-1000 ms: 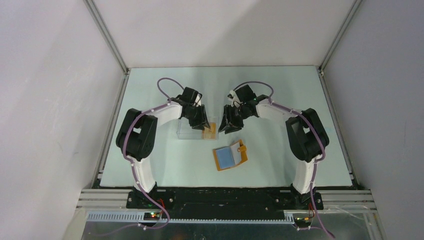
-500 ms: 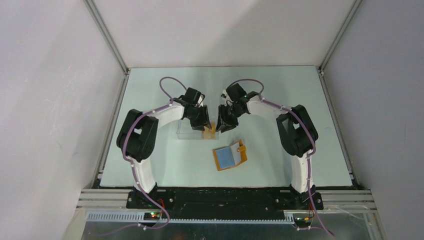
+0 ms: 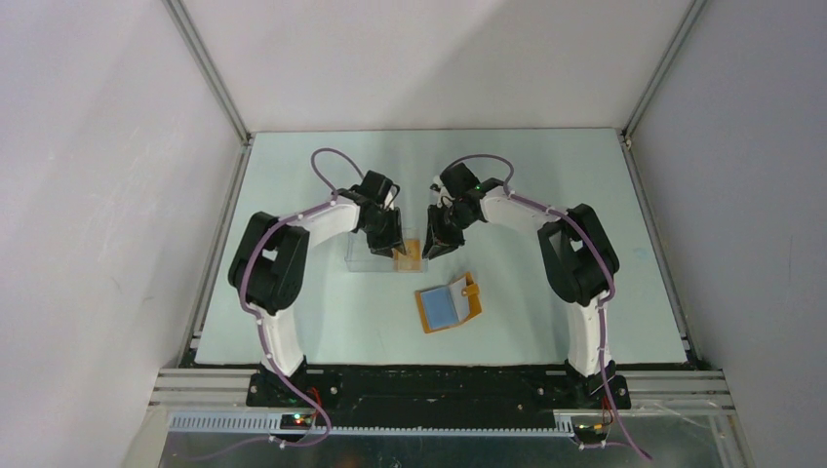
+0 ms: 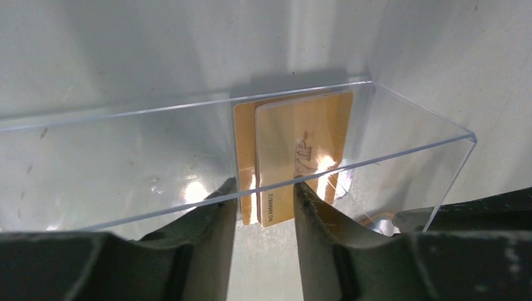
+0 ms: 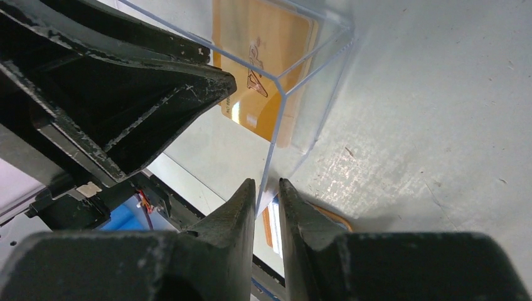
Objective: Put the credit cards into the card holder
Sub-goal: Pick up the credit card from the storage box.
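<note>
Two tan-orange credit cards lie overlapped at the right end of a clear plastic case. My left gripper is open at the case's rim, and the cards' near ends show between its fingers. From the other side, my right gripper has its jaws narrowed round the case's end wall, with a thin slit on each side. The card holder lies open in front of the case, blue panel up. From above, the cards sit between the left gripper and the right gripper.
The clear case lies across the middle of the pale green table. The two wrists stand close together over its right end. Grey walls with metal rails close in the table's sides and back.
The right arm has shifted a little left at the case's right end, and its jaws have narrowed round the wall. The left gripper has shifted only slightly. Case, cards and card holder have not moved.
</note>
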